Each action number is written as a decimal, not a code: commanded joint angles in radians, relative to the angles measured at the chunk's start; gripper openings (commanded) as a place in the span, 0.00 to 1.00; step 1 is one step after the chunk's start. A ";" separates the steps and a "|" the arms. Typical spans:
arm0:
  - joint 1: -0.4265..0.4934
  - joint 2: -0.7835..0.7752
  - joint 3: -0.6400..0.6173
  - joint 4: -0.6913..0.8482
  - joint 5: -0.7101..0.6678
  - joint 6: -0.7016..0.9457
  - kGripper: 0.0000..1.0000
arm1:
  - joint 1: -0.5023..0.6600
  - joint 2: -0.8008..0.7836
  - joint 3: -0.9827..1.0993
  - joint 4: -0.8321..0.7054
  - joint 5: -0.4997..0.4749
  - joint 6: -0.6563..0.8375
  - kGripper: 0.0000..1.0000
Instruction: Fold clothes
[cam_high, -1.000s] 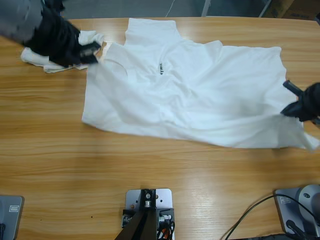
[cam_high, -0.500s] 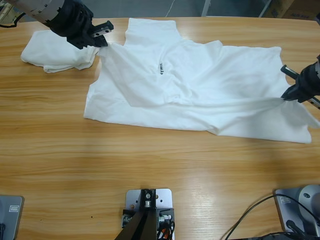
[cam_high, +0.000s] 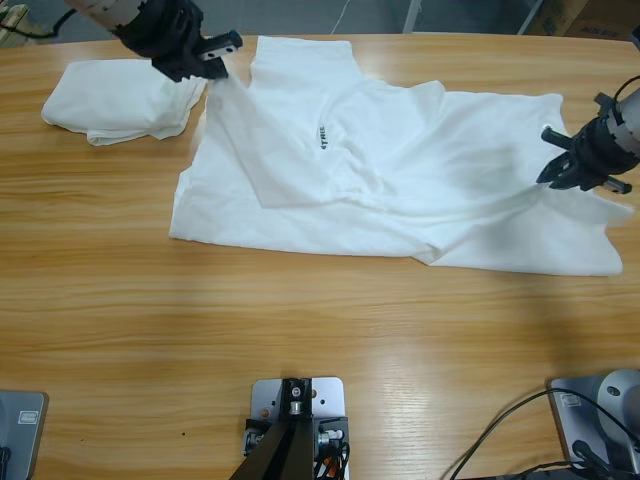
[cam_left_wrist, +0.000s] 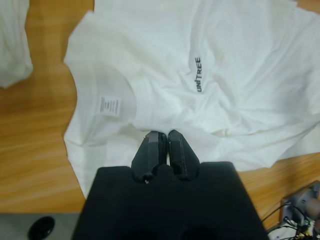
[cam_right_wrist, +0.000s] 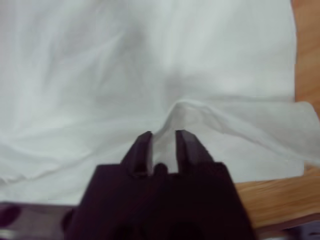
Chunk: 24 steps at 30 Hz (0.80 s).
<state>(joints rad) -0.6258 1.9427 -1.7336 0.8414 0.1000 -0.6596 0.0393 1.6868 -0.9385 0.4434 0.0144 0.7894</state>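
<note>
Left gripper (cam_left_wrist: 163, 134) clamps shirt (cam_high: 400, 180); wrist view reveals neck label (cam_left_wrist: 110, 105).

A: What are the arms looking like from above?
B: The left arm (cam_high: 100, 8) is showing a silver-grey casing running into a matt black wrist block. A thin black cable is trailing beside it at the corner. The right arm (cam_high: 628, 118) is showing a grey cuff ringed with dark bands.
A: And the grippers?
B: The left gripper (cam_left_wrist: 163, 139) is showing two rounded, glossy black jaws above a broad, boxy black body. The right gripper (cam_right_wrist: 163, 134) is looking alike, with squarer tips.
</note>
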 joint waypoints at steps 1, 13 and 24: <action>0.032 0.083 -0.020 0.069 0.148 0.082 0.91 | -0.013 -0.231 -0.020 0.147 -0.077 -0.205 1.00; -0.183 -0.160 0.402 0.015 0.207 0.045 0.82 | 0.028 -0.246 0.105 0.162 -0.114 -0.362 0.99; -0.262 -0.010 0.489 -0.250 0.191 0.018 0.83 | 0.034 -0.176 0.219 0.015 0.005 -0.354 0.84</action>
<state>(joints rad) -0.8773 1.8143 -1.2717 0.7028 0.3019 -0.6346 0.0558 1.4564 -0.7882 0.5047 -0.0402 0.4367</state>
